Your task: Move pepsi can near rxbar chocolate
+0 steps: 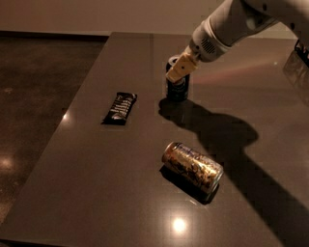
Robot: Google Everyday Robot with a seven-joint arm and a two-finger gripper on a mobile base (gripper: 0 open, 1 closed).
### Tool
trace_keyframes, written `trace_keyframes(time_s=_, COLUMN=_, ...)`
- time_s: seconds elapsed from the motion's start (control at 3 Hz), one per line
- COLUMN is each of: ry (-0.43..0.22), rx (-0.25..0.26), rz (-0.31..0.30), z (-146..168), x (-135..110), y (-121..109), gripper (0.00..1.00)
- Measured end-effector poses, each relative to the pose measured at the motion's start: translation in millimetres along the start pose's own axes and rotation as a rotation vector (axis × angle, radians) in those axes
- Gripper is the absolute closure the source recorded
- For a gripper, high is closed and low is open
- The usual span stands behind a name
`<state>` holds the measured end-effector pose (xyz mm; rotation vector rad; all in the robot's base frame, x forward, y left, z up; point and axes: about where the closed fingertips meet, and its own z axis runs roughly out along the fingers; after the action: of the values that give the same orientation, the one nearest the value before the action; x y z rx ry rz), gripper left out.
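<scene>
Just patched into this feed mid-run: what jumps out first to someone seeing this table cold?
The white arm reaches in from the upper right, its hand at the top of the upright pepsi can. Next, the gold-patterned can lies on its side in the foreground, and the black rxbar chocolate lies flat left of the pepsi can, apart from it.

A wide, dark grey table point(96, 193) with a glossy top filled most of the view, and bright spots of light were mirrored on it. To its left lay a dark brown, mottled, polished floor point(38, 96). A pale wall point(96, 14) ran behind, above a dark baseboard point(48, 34). The end effector point(179, 67) hung over the table's far part.
</scene>
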<state>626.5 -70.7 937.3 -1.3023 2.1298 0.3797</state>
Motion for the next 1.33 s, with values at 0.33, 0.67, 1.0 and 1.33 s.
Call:
trace_keyframes(time_s=0.33, ry=-0.009, rx=-0.052, rz=-0.058, z=11, x=-22, y=17, gripper=1.0)
trace_keyframes(time_s=0.67, ry=-0.02, rx=-0.094, rz=-0.111, z=23, x=-37, y=34, gripper=1.0)
trace_keyframes(time_s=1.0, ry=-0.023, rx=-0.113, rz=-0.155, z=35, x=-44, y=48, gripper=0.94)
trace_keyframes(time_s=1.33, ry=-0.024, rx=-0.122, rz=-0.183, z=44, x=-46, y=56, gripper=0.81)
